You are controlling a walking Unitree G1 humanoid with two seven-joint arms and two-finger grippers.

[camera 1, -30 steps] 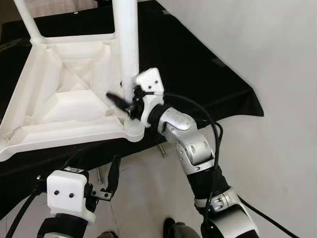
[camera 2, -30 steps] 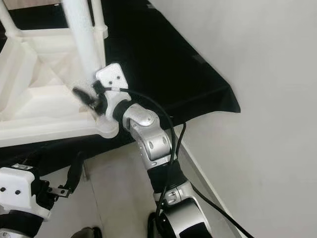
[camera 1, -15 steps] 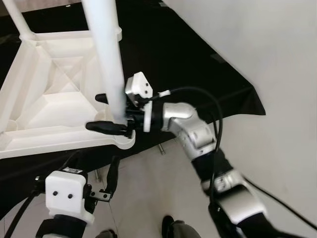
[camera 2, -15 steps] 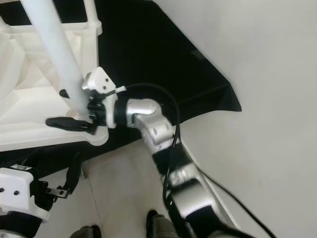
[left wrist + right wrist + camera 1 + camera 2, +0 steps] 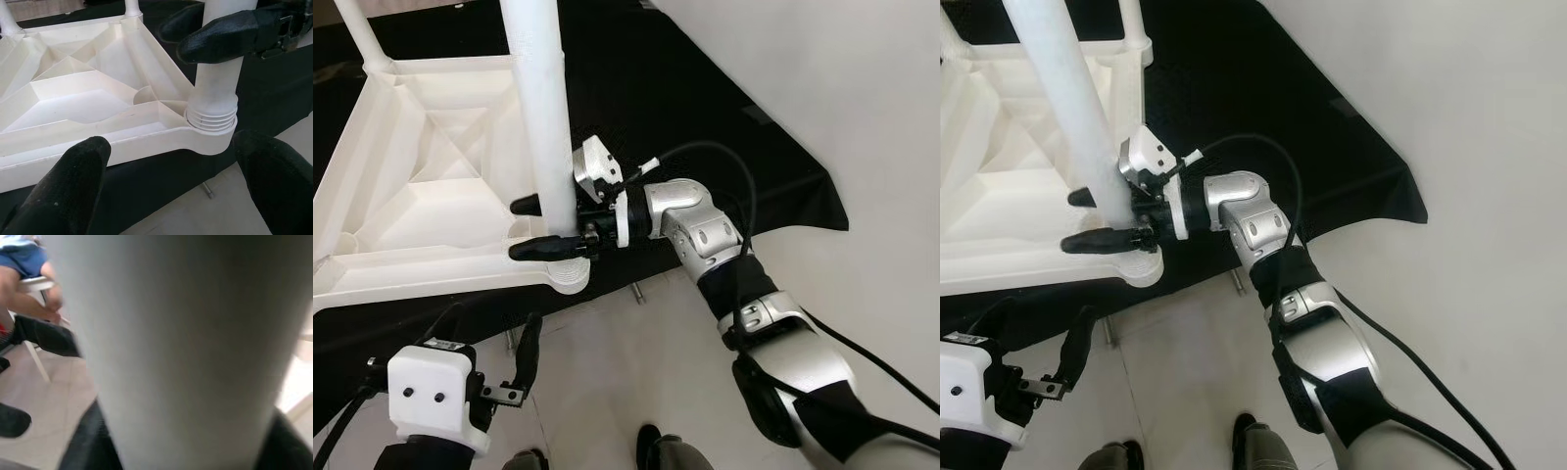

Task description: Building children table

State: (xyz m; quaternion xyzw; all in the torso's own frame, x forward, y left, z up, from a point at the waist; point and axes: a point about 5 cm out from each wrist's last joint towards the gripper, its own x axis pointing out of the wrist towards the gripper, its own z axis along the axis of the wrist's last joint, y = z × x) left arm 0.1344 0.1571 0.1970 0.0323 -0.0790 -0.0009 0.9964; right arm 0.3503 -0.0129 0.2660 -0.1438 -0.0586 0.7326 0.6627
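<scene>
The white plastic table top (image 5: 431,196) lies upside down on a black cloth. A white table leg (image 5: 533,88) stands upright in the socket (image 5: 566,274) at its near right corner, with the thread rings (image 5: 211,122) showing at the joint. My right gripper (image 5: 517,228) is shut on the leg low down, one finger (image 5: 548,247) in front of it and one behind, just above the socket. The leg (image 5: 171,333) looms close in the right wrist view. My left gripper (image 5: 487,333) hangs open below the table's front edge, apart from it.
Two more legs (image 5: 362,34) (image 5: 1131,20) stand at the far corners. The black cloth (image 5: 705,117) drapes over the support's edge. A white wall (image 5: 862,98) is close on the right, tiled floor (image 5: 607,372) below. A seated person (image 5: 29,264) is behind the leg.
My right wrist has rolled round the leg, so its fingers now lie level on either side of it. The camera has shifted a little. The left gripper hangs as before.
</scene>
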